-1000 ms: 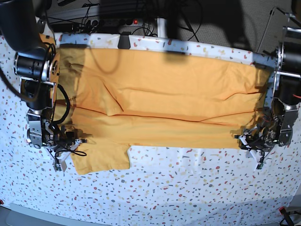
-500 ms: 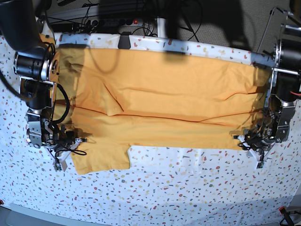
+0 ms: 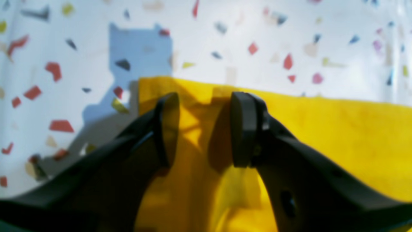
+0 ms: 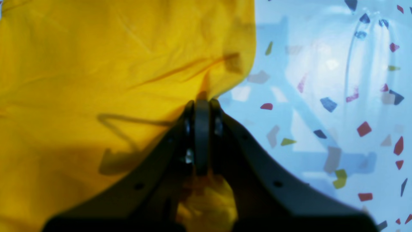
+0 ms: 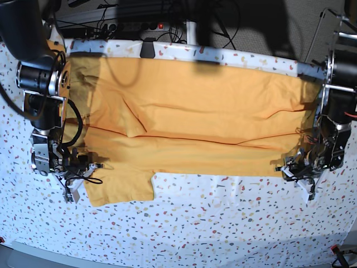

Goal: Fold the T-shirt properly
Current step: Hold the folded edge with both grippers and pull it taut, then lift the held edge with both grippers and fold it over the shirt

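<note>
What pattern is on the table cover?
White table cover with scattered multicoloured terrazzo-like flecks; clearest in the base view.

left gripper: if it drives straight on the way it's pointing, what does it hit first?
Most likely the T-shirt: the left gripper has open jaws straddling its corner, with cloth lying between the fingers. Beyond the hem is only the speckled table cover. Depth is unclear.

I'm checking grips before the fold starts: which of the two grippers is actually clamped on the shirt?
The right gripper: its jaws are shut on the mustard-yellow cotton T-shirt edge. The left gripper stands open over the cloth.

No readable text, label, brand or number shows anywhere.
</note>
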